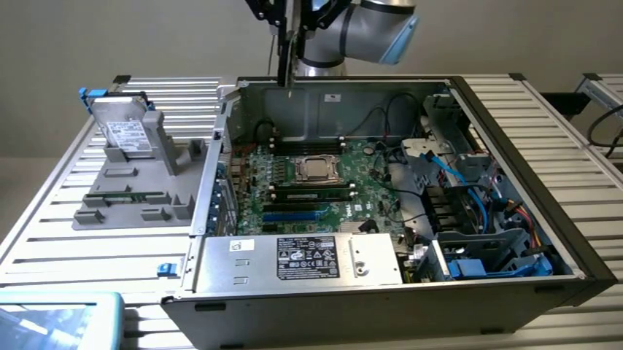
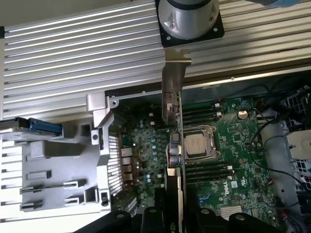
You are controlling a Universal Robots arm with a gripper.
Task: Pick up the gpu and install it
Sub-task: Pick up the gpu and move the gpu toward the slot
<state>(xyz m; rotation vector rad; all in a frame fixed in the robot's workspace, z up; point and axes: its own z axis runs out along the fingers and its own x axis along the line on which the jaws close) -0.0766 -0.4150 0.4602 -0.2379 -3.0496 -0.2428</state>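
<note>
- The gpu (image 2: 171, 97) is clamped edge-on in the hand (image 2: 174, 216), high over the motherboard (image 2: 238, 141).
- A hard drive (image 1: 125, 130) is propped well aside of the motherboard — outside the case (image 1: 389, 321).

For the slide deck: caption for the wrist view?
Tool holds thin dark gpu card with silver end bracket edge-on above large green motherboard in open metal case.

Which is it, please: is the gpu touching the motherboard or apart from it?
Apart. The exterior view shows the gpu hanging at the rear rim of the case, well above the motherboard on its floor.
</note>
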